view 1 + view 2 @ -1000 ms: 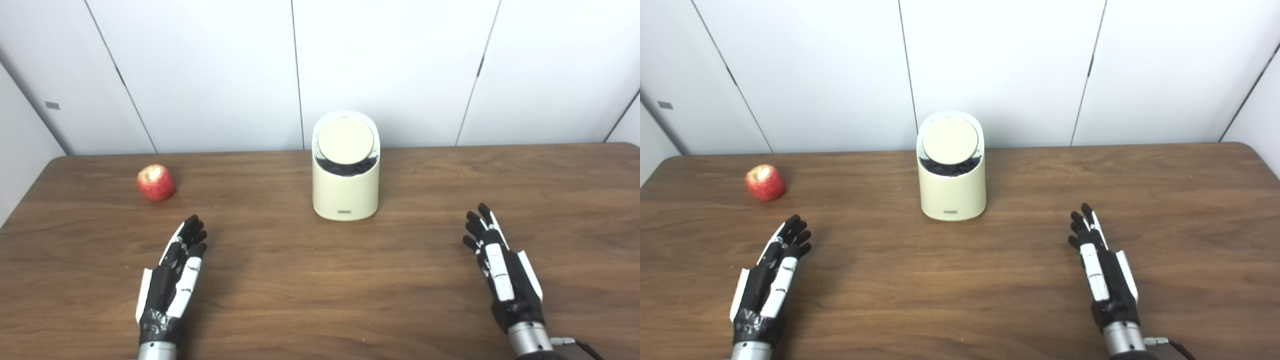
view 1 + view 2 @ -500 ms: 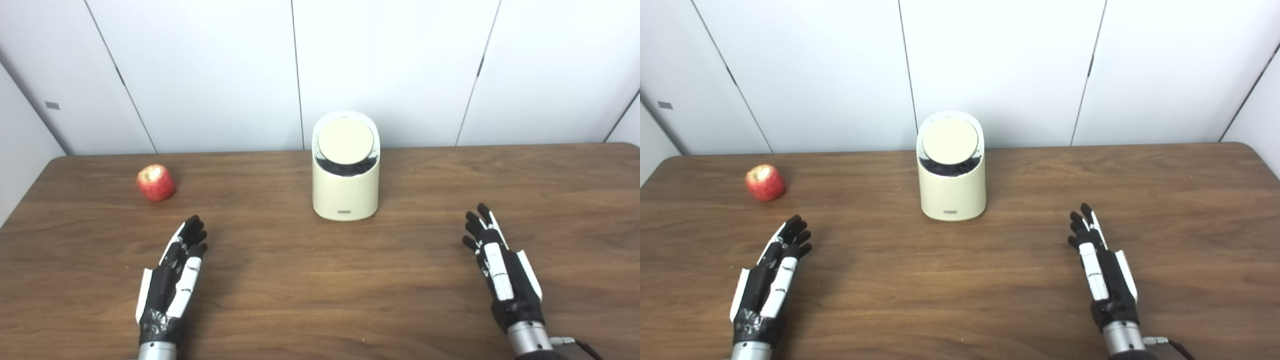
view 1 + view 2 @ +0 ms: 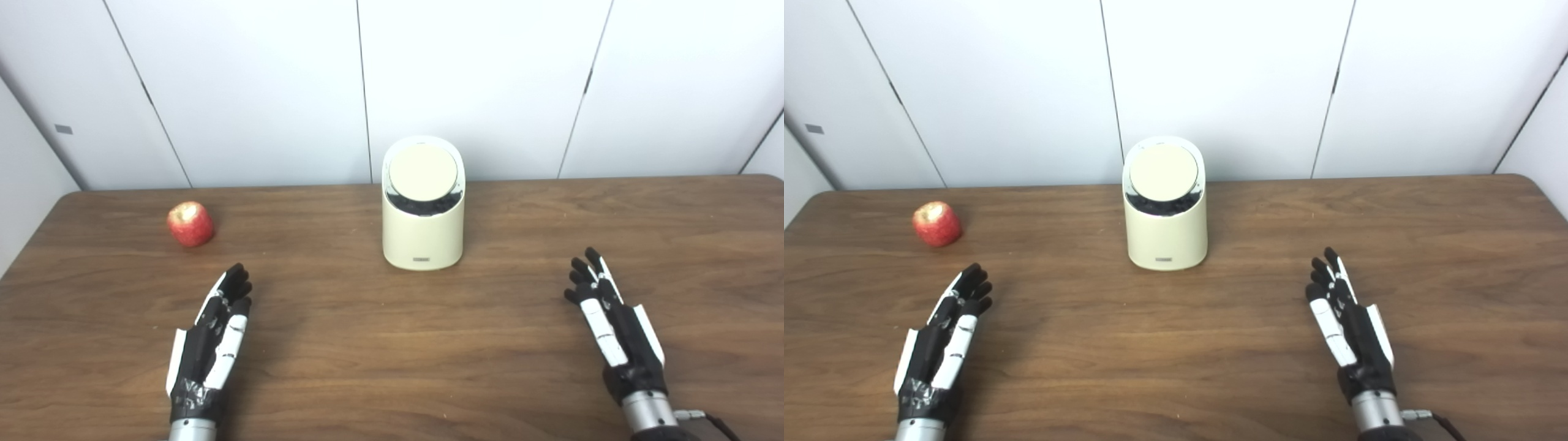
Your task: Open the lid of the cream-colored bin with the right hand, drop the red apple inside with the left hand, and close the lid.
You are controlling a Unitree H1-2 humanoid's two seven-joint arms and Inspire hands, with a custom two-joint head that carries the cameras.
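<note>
Brown wooden table (image 3: 392, 343) fills the lower view; its far edge runs along the white wall panels (image 3: 478, 79), with rounded corners visible on the far left and far right. Wide bare wood between my two hands and in front of the bin, nothing lying in the way.

Cream-colored bin (image 3: 422, 229) stands upright at the centre, near the far edge. Its round lid (image 3: 422, 173) is tilted toward me and down on the opening, with a dark crescent gap showing under its near rim. Small label plate low on the bin front, writing too small to read.

My left hand (image 3: 211, 343) is low over the near-left table, fingers straight and together, pointing away from me, holding nothing. My right hand (image 3: 615, 327) is at the near right, fingers stretched out and slightly spread, empty too.

Red apple (image 3: 190, 223) sits on the table far left, well apart from the bin, beyond my left hand and a bit to its left, not touching it. The bin is well ahead and left of my right hand, clear wood between them.
</note>
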